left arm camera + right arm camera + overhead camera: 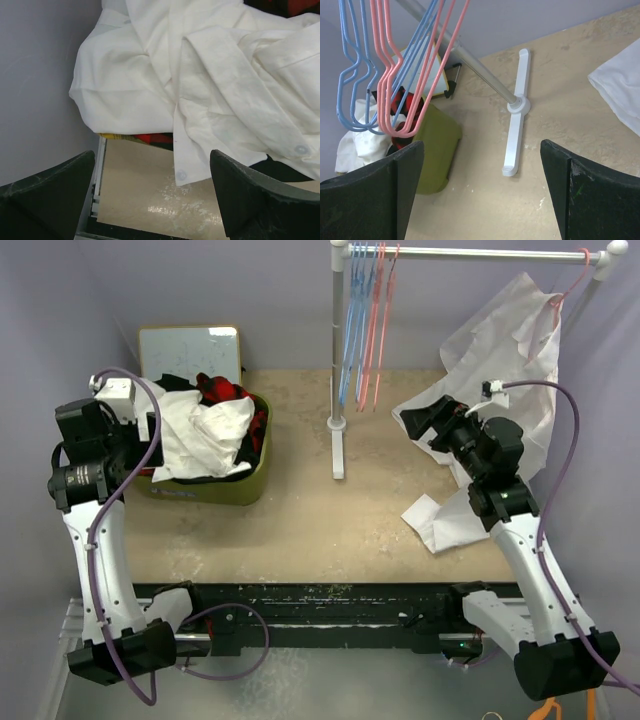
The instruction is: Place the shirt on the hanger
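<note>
Top view: shirt point(500, 350) is hanging off hanger point(572, 280) at the right end of rail point(480, 253). Its long axis is running from the hook down toward the near surface point(330, 530), hem lying beside the right arm. Mid-surface is giving open room; bin point(250, 485) is sitting far left. Left pincer point(155, 445) is hovering at the bin's white cloth point(205, 430). Right pincer point(420, 425) is sitting just beside the shirt's edge.

Left wrist: left pincer point(152, 195) is gaping wide, gripping nothing, white cloth point(210, 75) ahead.

Right wrist: right pincer point(480, 190) is gaping wide, gripping nothing, facing stand foot point(516, 125); shirt point(620, 85) is showing at the right edge.
</note>
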Robot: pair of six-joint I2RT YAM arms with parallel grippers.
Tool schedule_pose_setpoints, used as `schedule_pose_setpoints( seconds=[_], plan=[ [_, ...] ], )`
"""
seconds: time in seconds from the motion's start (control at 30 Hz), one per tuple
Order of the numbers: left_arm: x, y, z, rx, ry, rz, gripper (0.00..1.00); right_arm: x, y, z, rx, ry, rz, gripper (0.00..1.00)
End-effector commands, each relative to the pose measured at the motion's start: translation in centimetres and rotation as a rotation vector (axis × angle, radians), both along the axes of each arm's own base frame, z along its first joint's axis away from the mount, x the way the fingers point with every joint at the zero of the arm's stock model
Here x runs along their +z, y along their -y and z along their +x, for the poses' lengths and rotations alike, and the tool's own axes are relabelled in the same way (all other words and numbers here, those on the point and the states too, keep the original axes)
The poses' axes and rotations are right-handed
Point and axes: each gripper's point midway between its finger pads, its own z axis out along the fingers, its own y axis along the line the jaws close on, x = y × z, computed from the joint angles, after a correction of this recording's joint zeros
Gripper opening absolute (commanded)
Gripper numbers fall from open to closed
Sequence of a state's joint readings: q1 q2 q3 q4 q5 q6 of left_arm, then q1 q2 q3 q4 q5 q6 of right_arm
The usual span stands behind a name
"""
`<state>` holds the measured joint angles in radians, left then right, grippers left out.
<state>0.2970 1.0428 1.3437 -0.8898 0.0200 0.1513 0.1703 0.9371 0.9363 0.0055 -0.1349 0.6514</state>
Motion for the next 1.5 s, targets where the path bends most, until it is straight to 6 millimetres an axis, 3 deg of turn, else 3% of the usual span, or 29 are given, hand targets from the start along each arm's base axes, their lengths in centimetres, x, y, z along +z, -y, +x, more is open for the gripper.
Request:
schedule_pose_setpoints(
  seconds=[0.0,0.13,0.23,0.3,0.4,0.5,0.7,0.8,0.93,1.1,1.2,1.27,1.4,1.47],
  plan=[
    [4.2,2.3,0.2,-0.132,0.1,-0.019,1.0,1.5,-0.8,0.5,0.045,0.067,-0.016,1.0],
    [4.0,2.6,0.5,-0.16,0.085,-0.02,1.0,1.5,-2.0,0.3,0.14,0.089,-0.075,1.0],
    [3.8,1.9,0.8,-0.131,0.07,-0.003,1.0,2.2,-1.9,0.6,0.136,0.128,-0.096,1.0],
    [4.2,2.3,0.6,-0.146,0.06,-0.023,1.0,1.6,-2.0,0.6,0.14,0.111,-0.082,1.0],
    [5.2,4.0,1.1,-0.265,0.079,-0.036,1.0,1.0,-2.2,0.4,0.148,0.079,-0.055,1.0],
    [5.3,5.5,3.2,-0.386,0.054,-0.088,1.0,0.9,-2.2,0.2,0.152,0.08,-0.059,1.0],
    [4.5,11.7,7.6,-0.622,-0.041,-0.075,0.93,0.8,-2.2,-0.1,0.151,0.086,-0.051,1.0],
    [3.2,13.5,9.1,-0.725,-0.082,-0.127,0.89,0.5,-2.1,-0.5,0.147,0.081,-0.042,1.0],
    [0.9,15.4,9.2,-0.85,-0.149,-0.209,0.89,0.8,-2.1,-0.6,0.146,0.09,-0.036,1.0],
    [-1.6,14.7,10.1,-0.821,-0.174,-0.173,0.86,0.9,-2.1,-0.8,0.144,0.101,-0.037,1.0],
    [-2.9,14.4,10.5,-0.812,-0.2,-0.168,0.71,1.1,-2.9,-1.3,0.201,0.121,-0.04,0.99],
    [-3.0,14.7,10.4,-0.823,-0.202,-0.181,0.49,1.7,-3.7,-2.1,0.266,0.166,-0.045,0.98],
    [-1.2,15.4,10.0,-0.83,-0.165,-0.188,0.05,4.1,-6.7,-6.0,0.523,0.356,-0.076,0.89],
    [1.1,16.1,9.2,-0.846,-0.134,-0.205,0.0,4.7,-8.5,-8.6,0.666,0.431,-0.097,0.89]
  ],
)
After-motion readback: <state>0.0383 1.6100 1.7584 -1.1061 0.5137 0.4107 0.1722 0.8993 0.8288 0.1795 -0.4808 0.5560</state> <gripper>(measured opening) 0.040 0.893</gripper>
